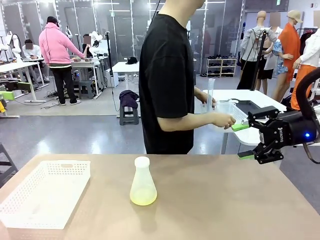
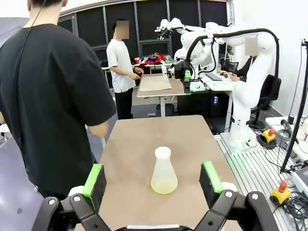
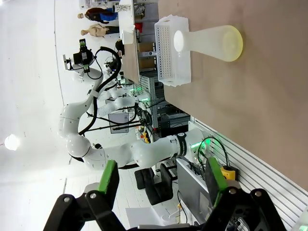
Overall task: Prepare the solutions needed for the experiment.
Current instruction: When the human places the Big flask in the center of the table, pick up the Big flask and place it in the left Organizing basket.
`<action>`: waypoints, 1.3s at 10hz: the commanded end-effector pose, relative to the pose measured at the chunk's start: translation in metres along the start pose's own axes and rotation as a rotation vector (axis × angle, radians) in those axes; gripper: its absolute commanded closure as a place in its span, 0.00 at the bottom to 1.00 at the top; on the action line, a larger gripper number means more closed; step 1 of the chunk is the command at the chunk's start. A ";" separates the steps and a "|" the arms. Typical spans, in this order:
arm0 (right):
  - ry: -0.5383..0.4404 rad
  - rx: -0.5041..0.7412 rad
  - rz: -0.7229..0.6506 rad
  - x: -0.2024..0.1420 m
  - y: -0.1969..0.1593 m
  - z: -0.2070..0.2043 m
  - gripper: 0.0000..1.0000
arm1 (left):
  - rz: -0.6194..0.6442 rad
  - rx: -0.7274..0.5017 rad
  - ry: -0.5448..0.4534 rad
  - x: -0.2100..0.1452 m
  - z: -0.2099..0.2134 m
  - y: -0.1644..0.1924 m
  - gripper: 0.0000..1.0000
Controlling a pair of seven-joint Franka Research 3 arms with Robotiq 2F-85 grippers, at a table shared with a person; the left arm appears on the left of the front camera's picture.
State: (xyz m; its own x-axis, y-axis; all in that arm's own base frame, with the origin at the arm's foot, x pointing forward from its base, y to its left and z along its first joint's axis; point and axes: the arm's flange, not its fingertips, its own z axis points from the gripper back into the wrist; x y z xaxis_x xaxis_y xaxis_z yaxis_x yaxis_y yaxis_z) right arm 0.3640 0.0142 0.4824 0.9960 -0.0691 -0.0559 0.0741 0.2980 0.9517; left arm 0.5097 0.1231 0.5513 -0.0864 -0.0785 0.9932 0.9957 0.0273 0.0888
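Note:
A frosted conical flask (image 1: 142, 181) stands upright in the middle of the brown table (image 1: 225, 205). The solutions (image 1: 143, 196) are a shallow pale yellow layer at its bottom. In the left wrist view the flask (image 2: 163, 172) stands some way beyond my left gripper (image 2: 152, 177), which is open with nothing between its green pads (image 2: 94, 179). My right gripper (image 1: 243, 141) hangs open over the table's far right edge, well clear of the flask. Its wrist view shows the flask (image 3: 211, 42) far off and turned sideways, beyond the open right gripper (image 3: 163, 177).
A white perforated basket (image 1: 45, 194) sits at the table's front left. A person in a black T-shirt (image 1: 167, 80) stands at the far side, turned right, one hand at a tall clear cylinder (image 1: 210, 94), the other near another white basket on a white table behind.

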 end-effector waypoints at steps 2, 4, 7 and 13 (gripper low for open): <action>-0.005 0.015 0.009 0.001 0.001 -0.001 0.10 | -0.169 -0.152 -0.040 -0.009 -0.025 0.017 0.00; -0.005 0.015 0.009 0.001 0.001 -0.001 0.10 | -0.380 -0.214 -0.080 -0.031 -0.070 0.035 0.00; -0.005 0.015 0.009 0.001 0.001 -0.001 0.10 | -0.435 -0.377 -0.122 -0.042 -0.107 0.048 0.00; -0.005 0.015 0.009 0.001 0.001 -0.001 0.10 | -0.462 -0.313 -0.172 -0.043 -0.132 0.048 0.00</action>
State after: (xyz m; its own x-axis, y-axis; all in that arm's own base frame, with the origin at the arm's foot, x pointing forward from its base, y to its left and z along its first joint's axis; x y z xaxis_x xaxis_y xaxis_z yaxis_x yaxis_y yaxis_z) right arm 0.3641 0.0144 0.4823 0.9960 -0.0694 -0.0561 0.0745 0.3004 0.9509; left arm 0.5586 0.0139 0.5060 -0.4835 0.0892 0.8708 0.8357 -0.2490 0.4895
